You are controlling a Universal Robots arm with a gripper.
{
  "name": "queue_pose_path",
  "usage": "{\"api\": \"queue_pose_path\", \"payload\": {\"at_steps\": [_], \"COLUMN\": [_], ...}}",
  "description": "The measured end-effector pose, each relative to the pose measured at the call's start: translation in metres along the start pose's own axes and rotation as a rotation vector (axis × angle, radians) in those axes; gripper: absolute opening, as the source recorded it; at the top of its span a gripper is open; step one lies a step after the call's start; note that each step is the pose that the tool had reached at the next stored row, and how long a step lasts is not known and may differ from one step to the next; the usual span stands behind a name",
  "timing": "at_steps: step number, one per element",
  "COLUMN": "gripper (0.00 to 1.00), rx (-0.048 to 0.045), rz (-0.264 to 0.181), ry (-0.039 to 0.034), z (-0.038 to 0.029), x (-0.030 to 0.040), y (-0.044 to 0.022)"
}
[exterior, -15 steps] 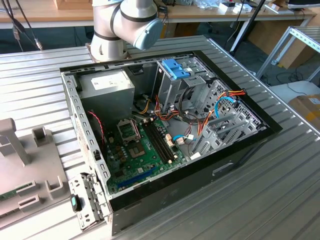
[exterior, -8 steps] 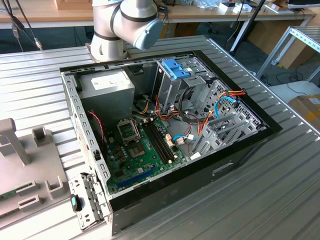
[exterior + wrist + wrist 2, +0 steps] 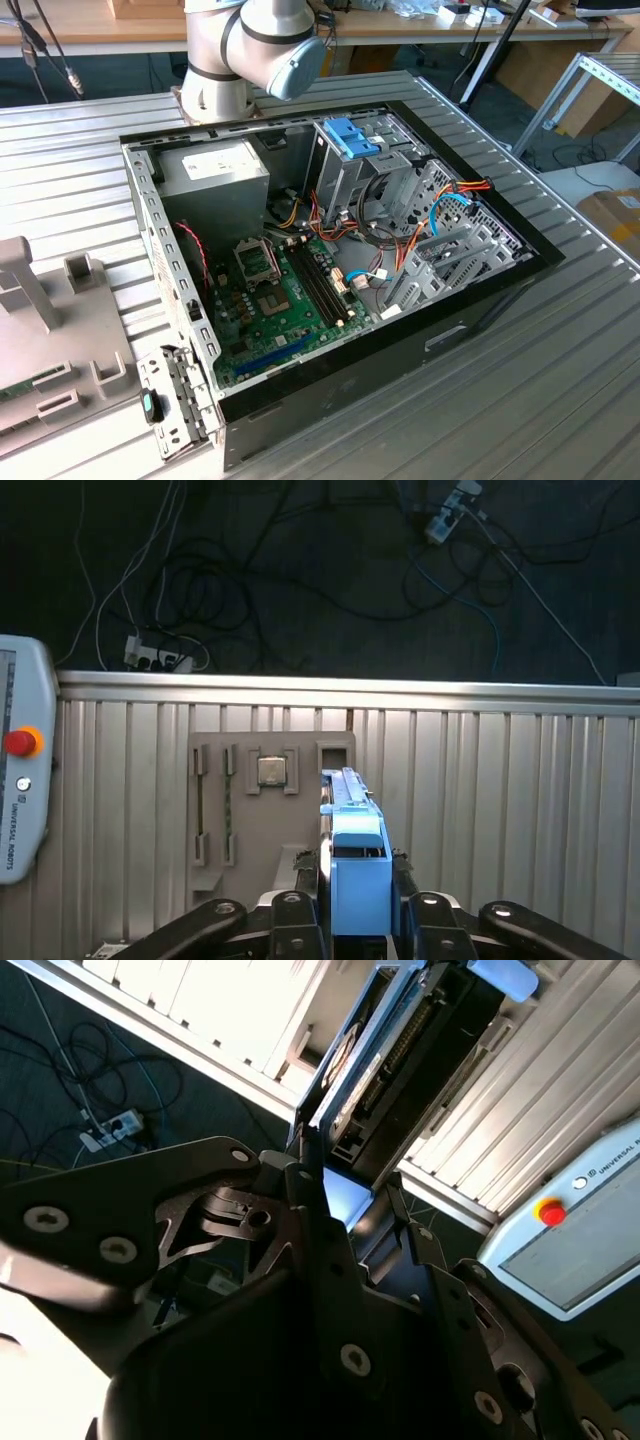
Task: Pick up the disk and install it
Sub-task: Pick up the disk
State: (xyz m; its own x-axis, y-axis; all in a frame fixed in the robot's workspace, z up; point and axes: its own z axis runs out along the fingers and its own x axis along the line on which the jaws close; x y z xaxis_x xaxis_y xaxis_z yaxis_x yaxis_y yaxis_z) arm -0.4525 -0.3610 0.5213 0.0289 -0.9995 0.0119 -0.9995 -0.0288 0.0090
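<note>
My gripper (image 3: 358, 892) is shut on the disk (image 3: 356, 852), a flat drive in a bright blue carrier that stands on edge between the black fingers, high above the ribbed table. In the second wrist view the disk (image 3: 405, 1055) shows its dark underside, connector row and blue end tab, sticking out past the gripper (image 3: 345, 1195). In the exterior view the open computer case (image 3: 160, 240) lies on the table, with the blue-topped metal drive cage (image 3: 350, 140) at its far side and the arm's base (image 3: 235, 50) behind it.
A grey parts fixture (image 3: 250, 820) carrying a small square chip (image 3: 270, 770) lies on the table below the gripper; it also sits at the exterior view's left (image 3: 40, 330). A teach pendant (image 3: 20, 770) rests at the table edge. Cables (image 3: 250, 570) trail on the floor beyond.
</note>
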Motion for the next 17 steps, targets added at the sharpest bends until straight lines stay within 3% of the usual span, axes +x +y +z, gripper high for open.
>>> {"api": "queue_pose_path", "payload": {"at_steps": [4, 11, 17], "gripper": [0.36, 0.36, 0.36], "rx": [-0.0001, 0.0001, 0.0000], "rz": [0.000, 0.000, 0.000], "ry": [0.0000, -0.0001, 0.0000], "z": [-0.0096, -0.0099, -0.0101], "x": [0.0001, 0.0001, 0.0007], "y": [0.0001, -0.0014, -0.0214]}}
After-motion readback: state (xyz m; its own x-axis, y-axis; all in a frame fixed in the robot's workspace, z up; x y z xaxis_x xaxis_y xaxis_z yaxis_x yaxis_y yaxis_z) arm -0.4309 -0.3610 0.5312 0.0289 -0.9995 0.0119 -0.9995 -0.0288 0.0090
